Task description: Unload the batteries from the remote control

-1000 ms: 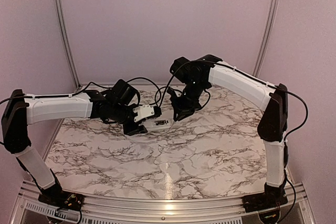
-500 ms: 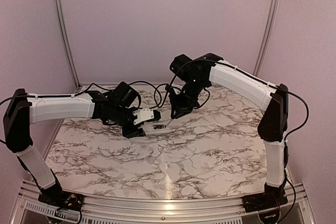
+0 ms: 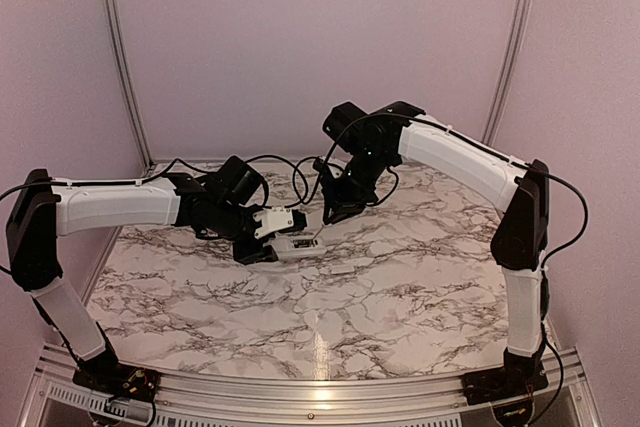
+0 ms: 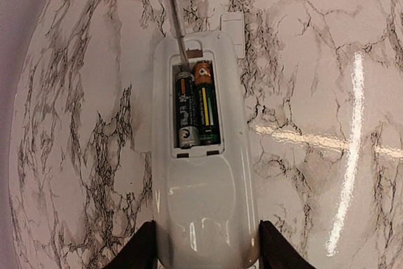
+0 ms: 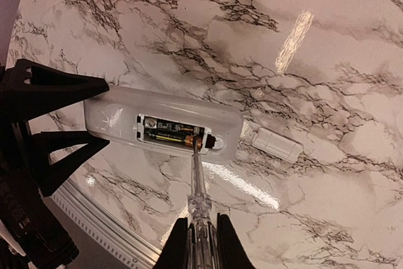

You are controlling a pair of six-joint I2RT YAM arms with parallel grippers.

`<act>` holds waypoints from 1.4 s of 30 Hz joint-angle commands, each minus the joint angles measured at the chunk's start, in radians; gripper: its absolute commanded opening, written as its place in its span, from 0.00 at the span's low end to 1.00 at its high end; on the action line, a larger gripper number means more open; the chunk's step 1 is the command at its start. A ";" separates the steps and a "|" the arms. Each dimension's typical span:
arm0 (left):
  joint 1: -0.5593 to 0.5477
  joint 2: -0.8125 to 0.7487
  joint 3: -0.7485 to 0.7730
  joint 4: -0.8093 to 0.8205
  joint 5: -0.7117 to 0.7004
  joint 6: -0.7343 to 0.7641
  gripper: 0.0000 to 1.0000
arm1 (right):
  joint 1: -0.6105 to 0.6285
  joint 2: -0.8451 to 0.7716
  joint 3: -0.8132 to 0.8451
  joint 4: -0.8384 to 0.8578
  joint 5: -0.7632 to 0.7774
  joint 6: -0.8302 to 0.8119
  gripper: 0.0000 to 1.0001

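The white remote control (image 4: pixel 204 206) is held back-up above the marble table, its dark recess open. Two batteries (image 4: pixel 196 102) sit side by side in the recess, also seen in the right wrist view (image 5: pixel 171 131). My left gripper (image 4: pixel 206 250) is shut on the remote's near end; in the top view (image 3: pixel 268 237) it holds the remote (image 3: pixel 300 245) low over the table. My right gripper (image 5: pixel 198 244) is shut on a clear-handled screwdriver (image 5: pixel 196 181). The screwdriver's tip rests at the far end of the batteries. In the top view the right gripper (image 3: pixel 335 209) hovers just right of the remote.
A small flat white cover plate (image 5: pixel 277 145) lies on the marble just beyond the remote's far end, also in the left wrist view (image 4: pixel 233 26). The table's metal edge (image 5: pixel 107 225) runs along the front. Cables hang behind both wrists.
My right gripper has shifted slightly left and brought the screwdriver tip to the remote's recess. My left gripper has settled a little lower with the remote.
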 commanded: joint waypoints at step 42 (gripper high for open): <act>-0.004 -0.032 0.003 -0.019 0.045 -0.010 0.17 | 0.035 -0.043 -0.049 0.089 -0.018 -0.020 0.00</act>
